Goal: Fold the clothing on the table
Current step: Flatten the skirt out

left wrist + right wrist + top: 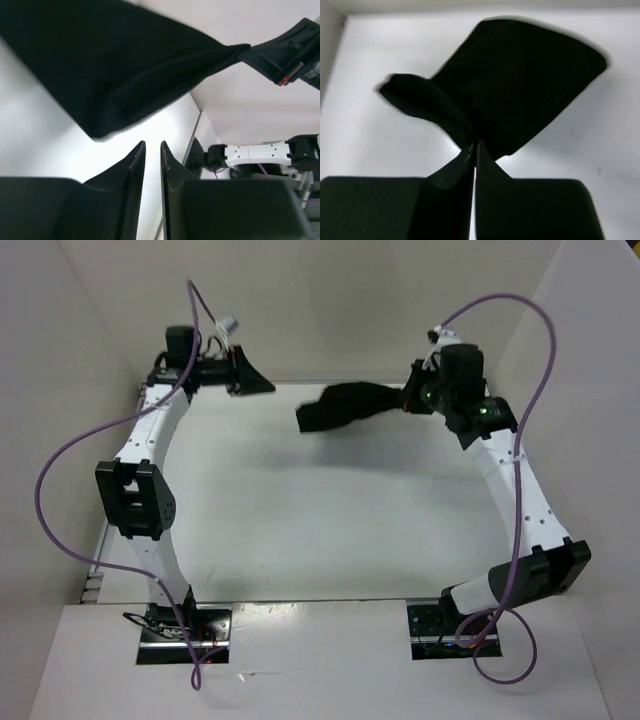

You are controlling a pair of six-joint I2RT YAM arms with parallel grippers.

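Drooping limp above the table [330, 530], the black clothing [340, 408] hangs bunched.

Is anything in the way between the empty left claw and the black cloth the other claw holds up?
Nothing visible. The right gripper pinches the clothing above the table; between the clothing and the left gripper there is only bare table and air.

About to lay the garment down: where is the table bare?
Bare: the middle of the table, between left arm and right arm, to the near edge. Crowded: the far edge, with left gripper, hanging clothing and right gripper holding it.
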